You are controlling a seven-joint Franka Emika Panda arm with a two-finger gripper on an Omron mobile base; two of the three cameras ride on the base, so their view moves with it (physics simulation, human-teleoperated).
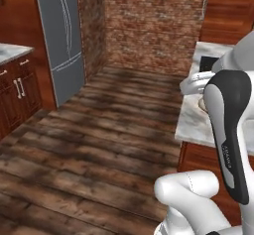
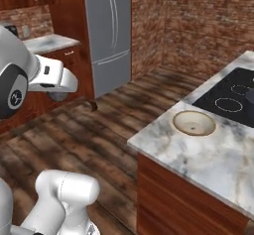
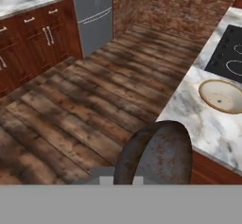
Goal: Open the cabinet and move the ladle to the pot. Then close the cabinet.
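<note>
- You have a grey double-door fridge (image 2: 108,33) as landmark, standing against the back wall.
- Right of the fridge runs a red brick wall (image 1: 154,23).
- Left of the fridge stand reddish-brown lower cabinets (image 3: 35,41) under a marble counter (image 2: 47,43).
- Before the fridge lies dark plank flooring (image 1: 99,145).
- Opposite the fridge stands a marble-topped island (image 2: 198,154).

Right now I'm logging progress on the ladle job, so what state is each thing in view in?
ladle: held in the pincer, off the counter, bowl end out in front.
pincer: shut on the ladle.
beige sink basin: set into the marble counter, empty.
cooktop: rings dark, no pan on the visible rings.
fridge: doors closed.
</note>
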